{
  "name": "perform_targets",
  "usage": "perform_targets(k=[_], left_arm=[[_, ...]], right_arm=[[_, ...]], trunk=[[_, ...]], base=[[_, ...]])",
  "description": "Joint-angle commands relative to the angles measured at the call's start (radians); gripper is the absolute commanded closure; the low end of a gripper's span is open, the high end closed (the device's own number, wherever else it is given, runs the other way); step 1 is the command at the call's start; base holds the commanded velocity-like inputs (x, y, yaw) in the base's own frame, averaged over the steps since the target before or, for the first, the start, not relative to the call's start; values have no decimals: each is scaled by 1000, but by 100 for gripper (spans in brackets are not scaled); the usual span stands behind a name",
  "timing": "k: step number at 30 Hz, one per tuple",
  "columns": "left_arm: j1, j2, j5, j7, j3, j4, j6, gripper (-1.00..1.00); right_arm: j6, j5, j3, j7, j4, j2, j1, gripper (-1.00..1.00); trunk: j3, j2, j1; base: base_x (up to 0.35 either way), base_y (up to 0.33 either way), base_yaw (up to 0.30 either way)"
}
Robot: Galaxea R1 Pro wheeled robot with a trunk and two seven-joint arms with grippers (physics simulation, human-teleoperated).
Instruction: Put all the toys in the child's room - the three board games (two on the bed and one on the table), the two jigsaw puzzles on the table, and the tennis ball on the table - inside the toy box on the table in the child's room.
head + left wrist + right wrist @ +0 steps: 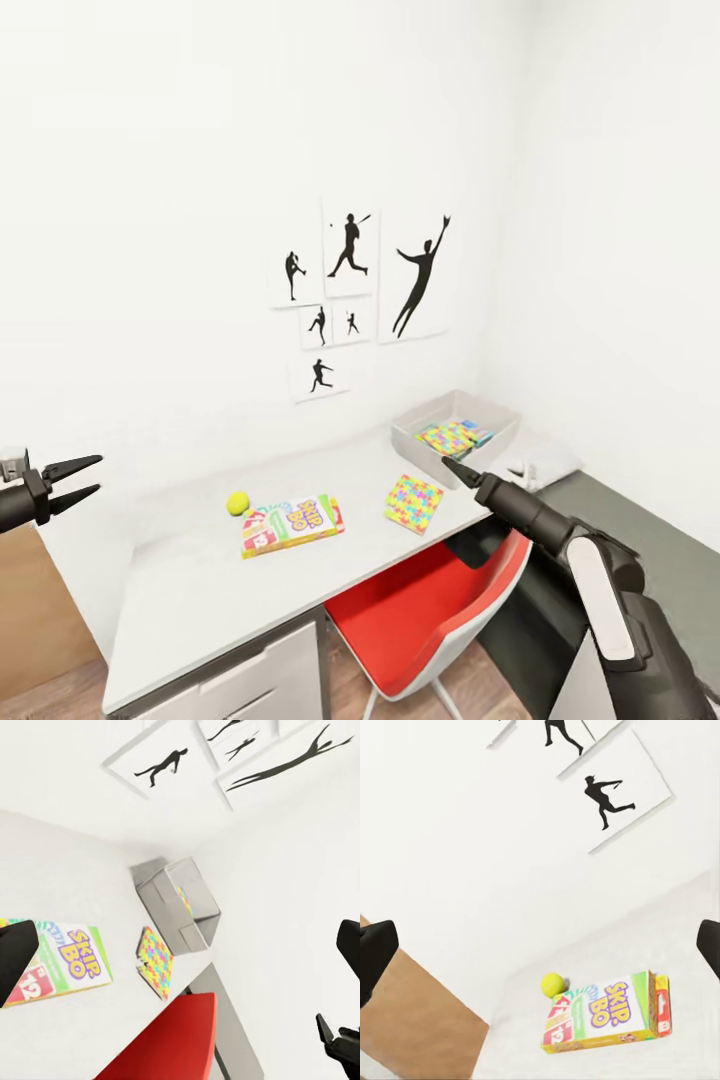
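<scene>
Pale grey mottled table (200, 590) w/ flat white-green-red "SKIP-BO" game box (292, 524) mid-top, small yellow-green tennis ball (237, 503) touching its far-left corner. Bright multicoloured puzzle square (413, 502) to the right; shallow light-grey toy box (410, 432) at far right, 2nd puzzle (447, 438) inside. Right gripper (452, 467) hovers betw. square & bin, fingers apart, empty. Left gripper (82, 479) well left of the ball, off the table edge, jaws apart, empty.

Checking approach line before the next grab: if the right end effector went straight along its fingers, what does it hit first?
Judging by the right wrist view, probably the bare white wall behind the table. Nothing shows between it and the right end effector, though depth is unclear.
</scene>
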Motion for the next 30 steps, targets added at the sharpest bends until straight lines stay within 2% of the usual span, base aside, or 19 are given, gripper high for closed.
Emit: perform_targets(k=[1, 2, 6, 8, 15, 22, 30], left_arm=[[-1, 0, 1, -2, 1, 1, 7, -100], [-1, 0, 1, -2, 1, 1, 7, -100], [-1, 0, 0, -2, 1, 1, 7, -100], [-1, 0, 0, -2, 1, 1, 7, -100], [-1, 0, 0, -1, 1, 1, 7, -100], [-1, -2, 0, 0, 1, 1, 7, -100], [-1, -2, -1, 0, 1, 1, 7, -100]], right_arm=[[7, -5, 9, -20, -1, 0, 0, -100], [7, -5, 28, -59, -1, 0, -1, -100], [8, -5, 72, -141, -2, 0, -1, -100], [9, -6, 84, -165, -2, 0, -1, -100], [9, -7, 97, -225, 0, 2, 0, -100], [17, -6, 115, -334, 0, 44, 1, -100], [9, -5, 124, -359, -3, 52, 1, -100]], trunk=[[1, -1, 0], [2, -1, 0], [6, -1, 0], [8, -1, 0], [16, -1, 0], [24, -1, 0], [26, -1, 0]], base=[[-1, 1, 224], [0, 1, 224], [0, 0, 224], [0, 0, 224], [0, 0, 224], [0, 0, 222], [0, 0, 63]])
